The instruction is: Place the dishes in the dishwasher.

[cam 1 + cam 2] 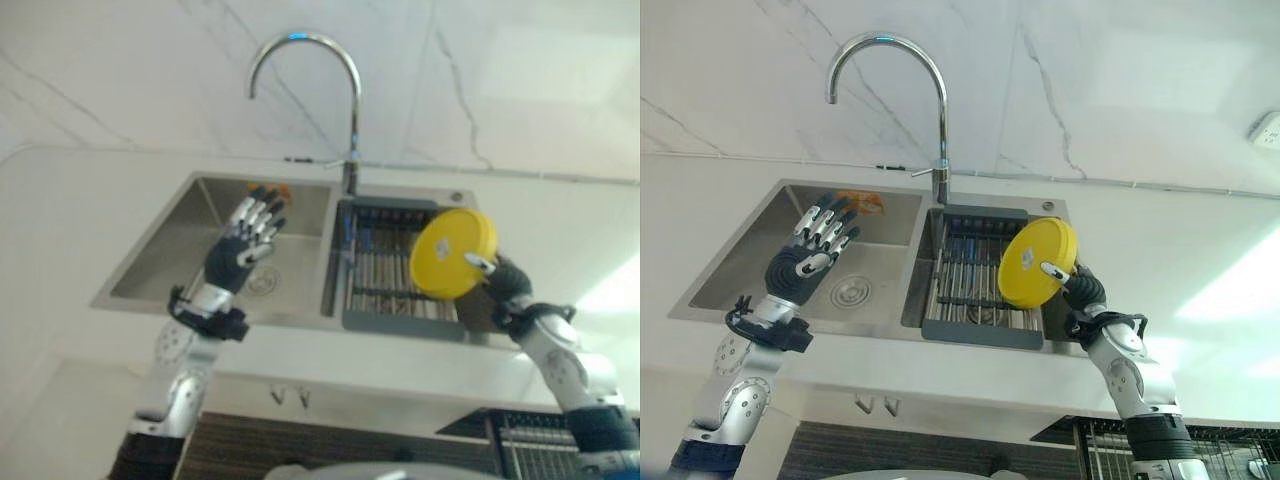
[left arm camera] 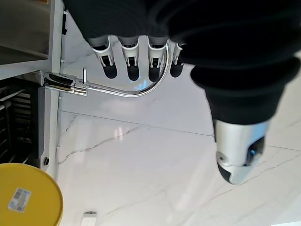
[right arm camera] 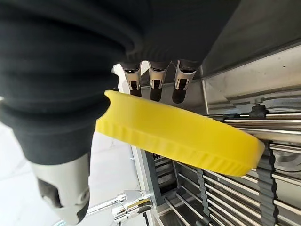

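1. Table (image 1: pixel 1200 230): pale, carried a double sink (image 1: pixel 880 300) under a curved tap (image 1: pixel 936 110).
2. Rack (image 1: pixel 975 285): dark, sat in the sink's right basin.
3. Plate (image 1: pixel 1038 262): yellow, tilted on edge over the rack, between the open thumb and fingers of the right hand (image 1: pixel 1085 290).
4. Left hand (image 1: pixel 805 255): hung above the left basin, fingers (image 1: pixel 828 222) straight and spread, holding nothing.

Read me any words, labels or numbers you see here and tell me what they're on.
No text here can be read.
The yellow plate, between the right hand's open thumb and fingers, carries a small white sticker with dark marks, too small to read.
The faucet, sink and drying rack show no print.
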